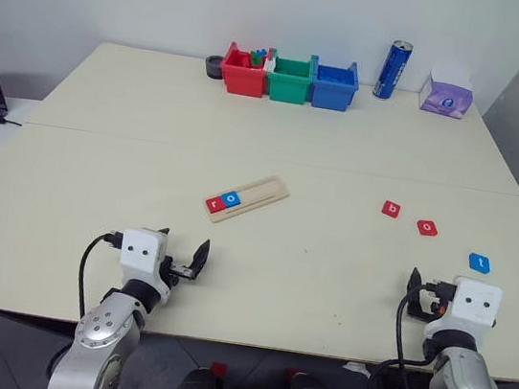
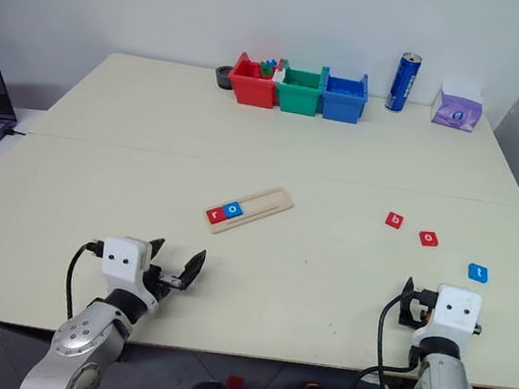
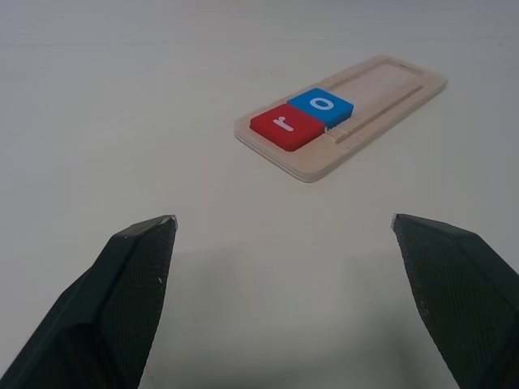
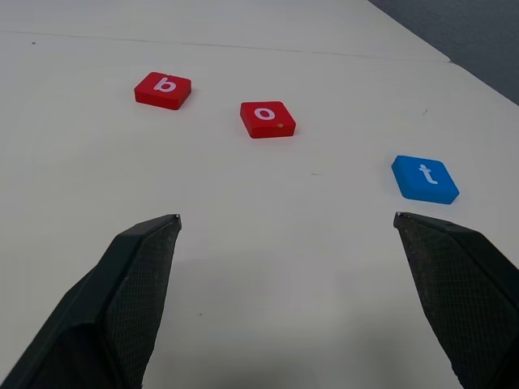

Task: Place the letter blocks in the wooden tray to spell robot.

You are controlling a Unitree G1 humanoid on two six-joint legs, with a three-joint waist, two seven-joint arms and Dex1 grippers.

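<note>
1. Pale wood forms the wooden tray (image 3: 357,113), a long shallow grooved strip lying ahead of the left gripper (image 3: 284,284), whose black textured fingers stand wide apart, empty.
2. Flat square tiles fill its near end: red "r" (image 3: 284,126), blue "o" (image 3: 322,104).
3. Ahead of the right gripper (image 4: 288,284), equally wide and empty, lie red "b" (image 4: 163,89), red "o" (image 4: 267,118) and blue "t" (image 4: 424,178) on the cream table (image 1: 278,129).

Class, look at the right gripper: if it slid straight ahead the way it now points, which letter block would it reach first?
Probably the red o block: the open right gripper points forward over bare table, and that block lies nearest its centre line. The blue t block is closer but off to one side; depth is uncertain.
</note>
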